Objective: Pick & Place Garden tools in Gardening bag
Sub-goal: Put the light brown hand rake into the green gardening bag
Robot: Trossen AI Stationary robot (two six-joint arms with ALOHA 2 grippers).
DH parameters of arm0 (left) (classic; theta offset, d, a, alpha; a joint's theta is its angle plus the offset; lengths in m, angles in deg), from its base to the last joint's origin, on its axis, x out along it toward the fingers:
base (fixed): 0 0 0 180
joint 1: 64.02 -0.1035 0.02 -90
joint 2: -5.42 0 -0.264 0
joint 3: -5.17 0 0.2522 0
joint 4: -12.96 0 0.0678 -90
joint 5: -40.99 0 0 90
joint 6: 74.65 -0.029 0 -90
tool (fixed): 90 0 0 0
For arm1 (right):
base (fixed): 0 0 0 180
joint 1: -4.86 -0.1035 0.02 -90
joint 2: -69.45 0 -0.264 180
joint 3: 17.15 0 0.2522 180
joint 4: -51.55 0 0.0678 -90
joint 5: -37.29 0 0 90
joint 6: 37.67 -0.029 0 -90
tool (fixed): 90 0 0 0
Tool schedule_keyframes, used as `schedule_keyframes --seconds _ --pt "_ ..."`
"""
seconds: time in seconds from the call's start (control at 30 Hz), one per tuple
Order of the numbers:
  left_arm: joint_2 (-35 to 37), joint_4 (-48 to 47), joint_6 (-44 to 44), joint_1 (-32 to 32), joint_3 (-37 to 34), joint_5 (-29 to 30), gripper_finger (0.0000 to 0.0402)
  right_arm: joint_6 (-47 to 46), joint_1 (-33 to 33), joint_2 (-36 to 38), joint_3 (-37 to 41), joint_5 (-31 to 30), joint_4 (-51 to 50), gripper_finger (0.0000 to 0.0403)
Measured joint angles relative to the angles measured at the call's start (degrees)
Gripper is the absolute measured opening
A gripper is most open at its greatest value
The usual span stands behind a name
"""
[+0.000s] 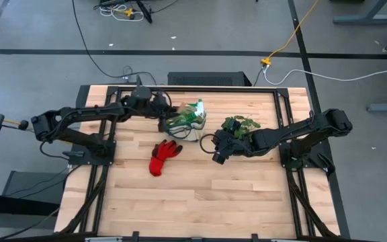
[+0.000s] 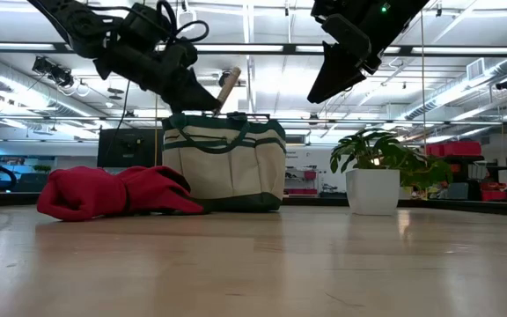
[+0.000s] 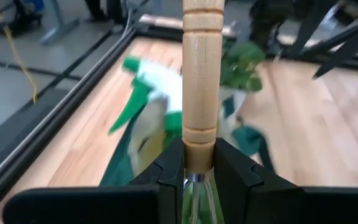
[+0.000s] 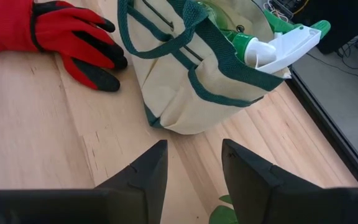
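The left jaws (image 3: 199, 177) are pinched on a wooden-handled rake (image 3: 199, 87), gripping it where the wood meets the metal shank, so the handle runs straight out past the fingers (image 3: 169, 171). In the high view this gripper hangs over the left rim of the gardening bag (image 1: 183, 122), and the low view shows the handle's end sticking up at a slant above the bag's opening, with the arm coming in from the left.

The right jaws (image 4: 193, 168) are spread with nothing between them. They hover above the surface (image 1: 213, 195) to the right of the bag, between it and the potted plant (image 1: 242, 124), tilted down toward the bag's base.

The bag stands upright on the far middle of the surface, cream with dark green trim and straps. A green spray bottle (image 4: 272, 43) with a white nozzle sits inside it, its head poking out over the rim. The red gloves (image 1: 162, 156) lie flat on the wood just near-left of the bag, dark fingertips pointing toward it, close but not touching as far as the views show.
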Motion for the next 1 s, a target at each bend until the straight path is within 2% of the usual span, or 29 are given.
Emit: schedule_keyframes --seconds 0.13,0.6,0.93,1.0 --pt "0.00 -3.67 -1.13 -0.12 0.00 2.22 0.0065 0.01 0.00 0.00 0.00 0.00 0.00 0.0155" --pt "0.13 -12.31 -1.46 -0.45 0.04 0.25 0.0065 0.01 -0.02 0.00 0.00 0.00 0.00 0.0155" --pt "0.13 -12.90 -0.62 -0.28 0.04 -0.82 0.0065 0.01 -0.02 -0.02 0.00 0.00 0.00 0.0155" --pt "0.13 -12.91 -0.03 -0.29 0.04 -0.82 0.0076 0.01 -0.01 -0.02 0.00 0.00 0.01 0.0155"
